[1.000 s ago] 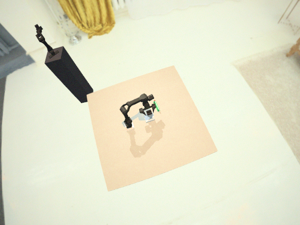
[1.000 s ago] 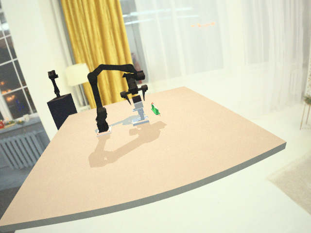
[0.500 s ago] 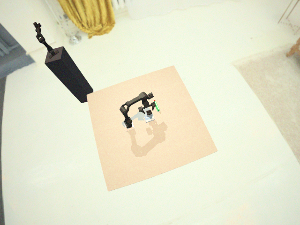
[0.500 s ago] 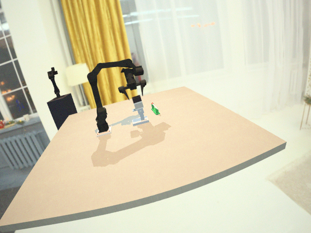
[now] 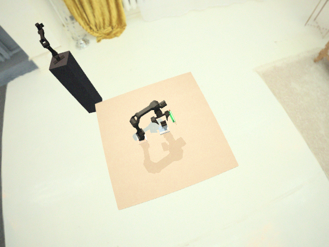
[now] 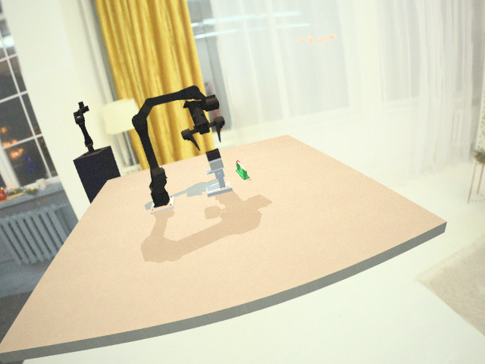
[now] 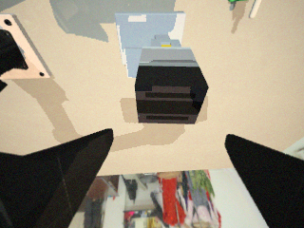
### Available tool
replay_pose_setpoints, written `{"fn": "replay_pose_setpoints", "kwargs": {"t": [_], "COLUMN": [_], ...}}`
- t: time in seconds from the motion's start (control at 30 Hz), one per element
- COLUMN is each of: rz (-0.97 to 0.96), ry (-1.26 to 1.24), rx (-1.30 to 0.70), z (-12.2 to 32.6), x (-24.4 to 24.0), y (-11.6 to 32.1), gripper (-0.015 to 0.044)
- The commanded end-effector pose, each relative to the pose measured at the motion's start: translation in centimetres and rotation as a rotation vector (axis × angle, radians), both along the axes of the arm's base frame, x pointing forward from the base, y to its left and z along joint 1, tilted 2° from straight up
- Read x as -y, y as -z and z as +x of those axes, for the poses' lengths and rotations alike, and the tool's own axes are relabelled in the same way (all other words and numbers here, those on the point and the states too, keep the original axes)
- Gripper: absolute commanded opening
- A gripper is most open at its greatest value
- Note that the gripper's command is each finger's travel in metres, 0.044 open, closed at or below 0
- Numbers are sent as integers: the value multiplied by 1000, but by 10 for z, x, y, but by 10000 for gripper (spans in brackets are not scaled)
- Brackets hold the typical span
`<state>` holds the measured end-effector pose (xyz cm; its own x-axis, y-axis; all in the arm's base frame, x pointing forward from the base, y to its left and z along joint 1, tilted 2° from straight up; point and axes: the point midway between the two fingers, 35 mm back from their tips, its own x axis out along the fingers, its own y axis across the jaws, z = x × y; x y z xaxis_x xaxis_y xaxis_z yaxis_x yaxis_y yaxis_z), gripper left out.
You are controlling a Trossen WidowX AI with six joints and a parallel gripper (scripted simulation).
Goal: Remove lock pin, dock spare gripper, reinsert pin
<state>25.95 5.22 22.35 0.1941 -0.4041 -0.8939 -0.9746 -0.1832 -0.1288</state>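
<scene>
My gripper (image 5: 162, 121) (image 6: 209, 145) (image 7: 167, 136) is open and empty, its fingertips apart and above the spare gripper. The spare gripper (image 5: 163, 123) (image 6: 214, 155) (image 7: 171, 76) is a black block on a grey-blue body. It stands upright over the pale mount (image 5: 164, 132) (image 6: 219, 191) (image 7: 130, 33). Its spigot and the socket's pin hole are too small or hidden to judge. A small yellow part (image 7: 166, 46) shows below the body. A thin white rod (image 6: 241, 166) (image 7: 256, 9) with a red end, seemingly the lock pin, lies along the green holder (image 5: 171, 116) (image 6: 243, 174).
My arm's base plate (image 5: 143, 141) (image 6: 162, 208) (image 7: 35, 54) is left of the mount. The table's edge (image 6: 250, 309) shows at the front. A second small arm (image 5: 44, 42) (image 6: 81, 125) stands on a dark pedestal (image 5: 76, 80) (image 6: 98, 172) beyond the table.
</scene>
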Motion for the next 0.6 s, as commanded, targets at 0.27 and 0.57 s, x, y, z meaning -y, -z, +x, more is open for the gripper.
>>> {"fn": "replay_pose_setpoints", "kwargs": {"t": [0.27,0.57], "rz": [27,46], "ry": [-41,-60], "rx": [70,108], "z": [-1,-1], "x": [3,3], "y": [-25,-37], "gripper": [440,440]}}
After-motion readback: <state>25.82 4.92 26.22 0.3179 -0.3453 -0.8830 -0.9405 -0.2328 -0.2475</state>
